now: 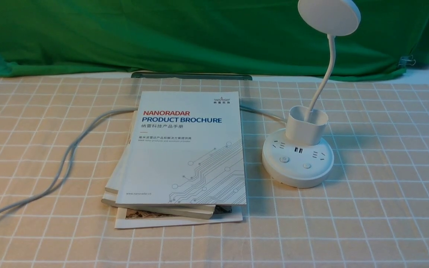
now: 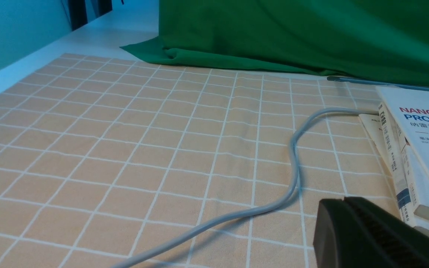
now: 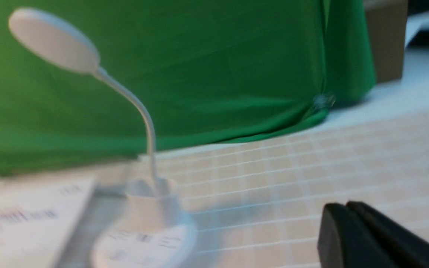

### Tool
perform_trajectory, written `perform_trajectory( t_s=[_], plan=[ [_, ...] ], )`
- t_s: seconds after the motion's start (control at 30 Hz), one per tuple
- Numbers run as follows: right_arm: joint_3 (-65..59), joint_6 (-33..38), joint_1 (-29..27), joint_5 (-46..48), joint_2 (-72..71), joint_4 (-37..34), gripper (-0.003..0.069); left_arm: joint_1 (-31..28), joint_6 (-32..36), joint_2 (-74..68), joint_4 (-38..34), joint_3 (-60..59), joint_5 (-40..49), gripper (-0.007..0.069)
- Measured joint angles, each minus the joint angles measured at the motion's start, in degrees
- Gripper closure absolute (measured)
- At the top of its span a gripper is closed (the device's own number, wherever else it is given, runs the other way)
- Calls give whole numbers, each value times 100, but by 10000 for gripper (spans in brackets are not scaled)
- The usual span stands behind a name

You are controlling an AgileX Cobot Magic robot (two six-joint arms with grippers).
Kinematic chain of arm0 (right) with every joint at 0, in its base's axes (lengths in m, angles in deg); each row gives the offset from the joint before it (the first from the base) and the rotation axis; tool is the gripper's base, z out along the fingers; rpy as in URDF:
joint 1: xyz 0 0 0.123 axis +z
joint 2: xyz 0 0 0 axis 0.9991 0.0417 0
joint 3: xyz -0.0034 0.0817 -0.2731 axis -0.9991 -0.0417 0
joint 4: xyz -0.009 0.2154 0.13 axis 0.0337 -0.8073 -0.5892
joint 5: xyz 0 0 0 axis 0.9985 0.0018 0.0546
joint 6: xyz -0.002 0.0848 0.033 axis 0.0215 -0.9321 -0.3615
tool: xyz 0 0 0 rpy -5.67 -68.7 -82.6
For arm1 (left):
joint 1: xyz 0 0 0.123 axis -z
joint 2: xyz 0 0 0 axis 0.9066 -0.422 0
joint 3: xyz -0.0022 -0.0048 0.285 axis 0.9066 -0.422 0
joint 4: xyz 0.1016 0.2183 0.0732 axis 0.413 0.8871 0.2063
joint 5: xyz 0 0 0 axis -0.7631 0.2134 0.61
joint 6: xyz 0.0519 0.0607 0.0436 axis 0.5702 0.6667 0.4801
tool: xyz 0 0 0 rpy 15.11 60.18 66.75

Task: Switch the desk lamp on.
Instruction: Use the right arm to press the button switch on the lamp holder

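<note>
The white desk lamp (image 1: 297, 158) stands right of centre on the checked cloth, with its disc head (image 1: 329, 15) up on a curved gooseneck, a cup holder (image 1: 306, 124) and two buttons on the round base. It looks unlit. It shows blurred in the right wrist view (image 3: 145, 230). Neither arm shows in the front view. My left gripper (image 2: 345, 200) is shut and empty, well above the cloth beside the books. My right gripper (image 3: 346, 204) is shut and empty, off to the lamp's side and apart from it.
A stack of brochures and books (image 1: 184, 156) lies left of the lamp, also in the left wrist view (image 2: 419, 149). The lamp's grey cable (image 1: 65, 156) runs from behind the books off to the left (image 2: 292, 163). A green cloth (image 1: 199, 33) hangs along the back.
</note>
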Motion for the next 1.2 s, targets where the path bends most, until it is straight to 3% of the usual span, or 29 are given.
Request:
perform_trajectory(
  t_s=[0.17,0.3,0.5,0.7,1.2],
  plan=[
    [1728,1852,15,1223,1478,5,631,0,0,0,0,0,0,603],
    [2703,2160,355,2305,2686,-72,631,0,0,0,0,0,0,603],
    [3775,2397,1413,3510,4356,-159,631,0,0,0,0,0,0,603],
    [4494,2423,1989,3497,5700,-201,631,0,0,0,0,0,0,603],
    [4909,2394,2046,3175,8254,-461,631,0,0,0,0,0,0,603]
  ],
)
